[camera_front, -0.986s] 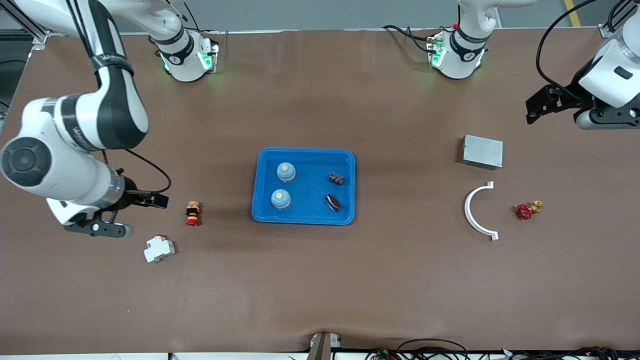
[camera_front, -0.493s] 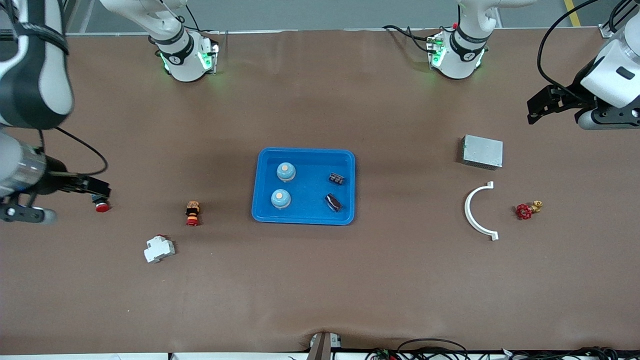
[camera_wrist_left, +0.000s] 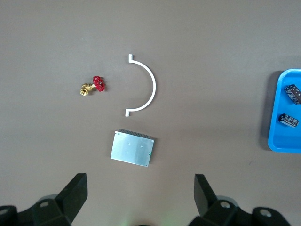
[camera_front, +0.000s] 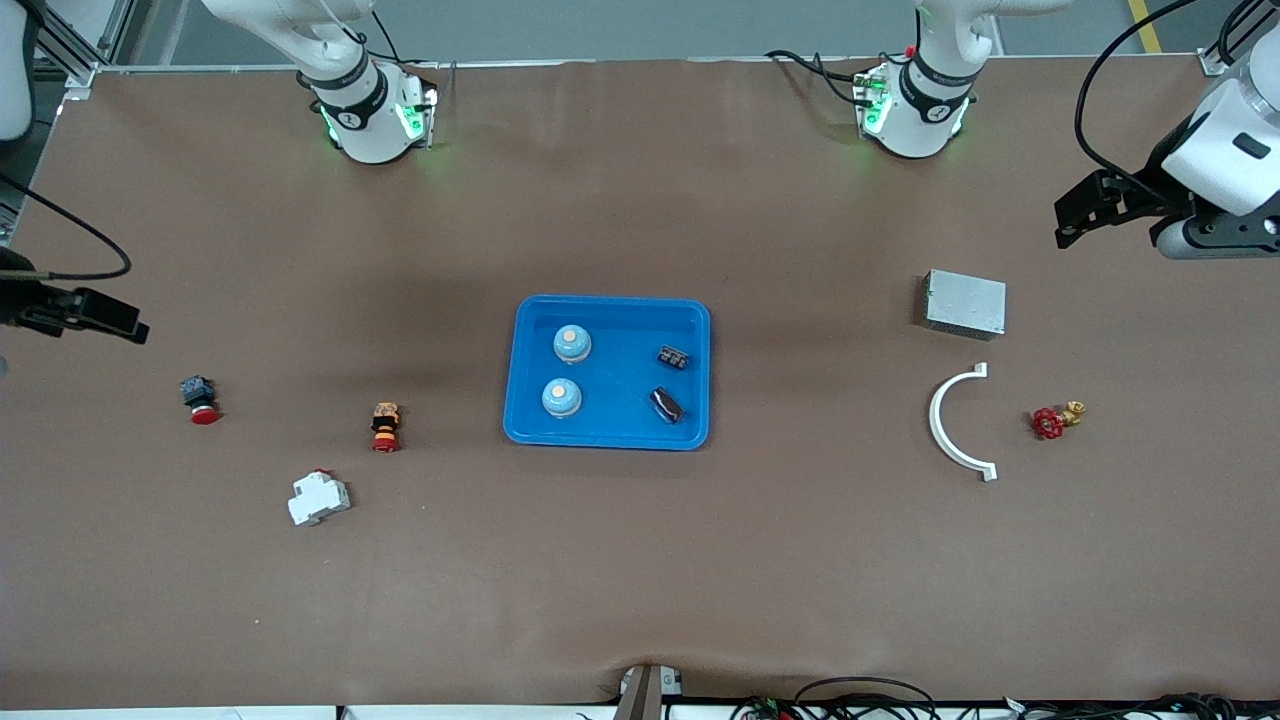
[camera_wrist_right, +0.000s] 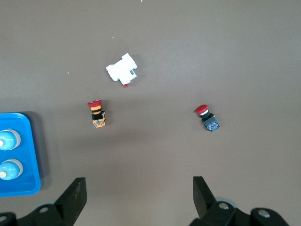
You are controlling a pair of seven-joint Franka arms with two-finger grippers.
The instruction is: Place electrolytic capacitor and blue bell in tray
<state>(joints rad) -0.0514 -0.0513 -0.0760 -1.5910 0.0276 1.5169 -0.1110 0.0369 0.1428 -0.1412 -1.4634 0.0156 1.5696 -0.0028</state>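
The bright blue tray [camera_front: 608,437] lies mid-table. In it stand two blue bells [camera_front: 572,343] [camera_front: 562,397] and lie two dark electrolytic capacitors [camera_front: 674,356] [camera_front: 667,404]. The tray's edge shows in the left wrist view [camera_wrist_left: 275,146] with the capacitors [camera_wrist_left: 293,92] [camera_wrist_left: 289,120], and in the right wrist view [camera_wrist_right: 28,188] with the bells [camera_wrist_right: 8,140]. My left gripper [camera_front: 1075,215] [camera_wrist_left: 139,200] hangs open and empty above the table at the left arm's end. My right gripper [camera_front: 90,318] [camera_wrist_right: 139,200] hangs open and empty over the right arm's end of the table.
A grey metal box [camera_front: 965,303], a white half-ring [camera_front: 950,425] and a red-handled brass valve [camera_front: 1055,420] lie toward the left arm's end. A red push button [camera_front: 198,398], an orange-red switch [camera_front: 385,426] and a white breaker [camera_front: 318,498] lie toward the right arm's end.
My right arm has swung up and away toward its end of the table, uncovering the red push button. My left gripper has barely moved.
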